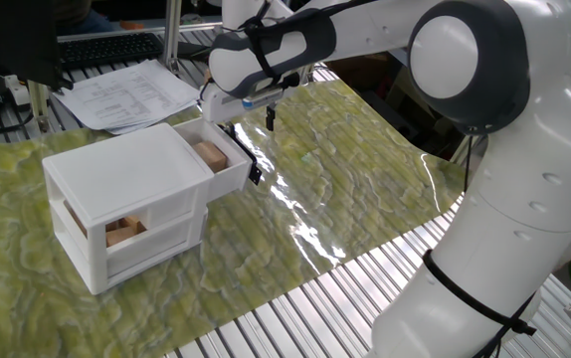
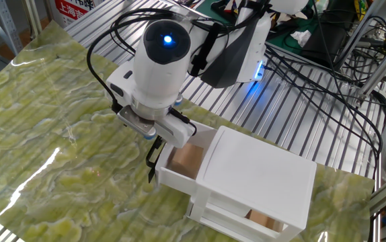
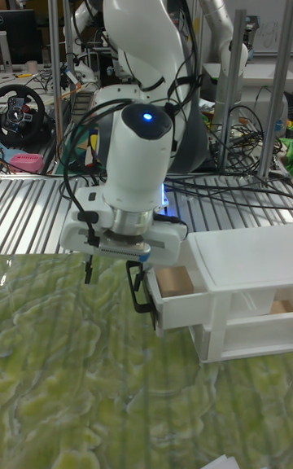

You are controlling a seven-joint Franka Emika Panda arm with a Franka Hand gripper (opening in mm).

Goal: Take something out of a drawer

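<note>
We see the white two-drawer box (image 1: 131,204) standing on the green marbled mat (image 1: 345,189) that covers much of the surface, toward the edge nearest the papers (image 1: 131,94) and keyboard (image 1: 111,47). Its upper drawer (image 1: 216,164) is pulled out, with the black handle (image 1: 253,175) on its front. Inside it lies the small tan wooden block (image 1: 209,152), resting in the open tray; in the other fixed view we see only a tan patch (image 2: 187,158) within the drawer. The lower drawer (image 1: 151,244) is pushed in, and another tan block (image 1: 118,232) shows through its side.

The pincer (image 3: 114,273) hangs above and just in front of the drawer's open end, pointing down. In the tall view its two dark fingers (image 3: 88,269) stand well apart, one out over the mat and the other close by the drawer front inside the handle, so we read it as spread wide with the handle's bar between the fingers. We cannot tell whether the nearer finger touches the handle or merely stands just inside it. The block sits below and behind the pincer, apart from both fingers.

The white arm (image 1: 484,149) curves in from the far corner of the surface, a blue light (image 2: 167,39) glowing on its wrist.
</note>
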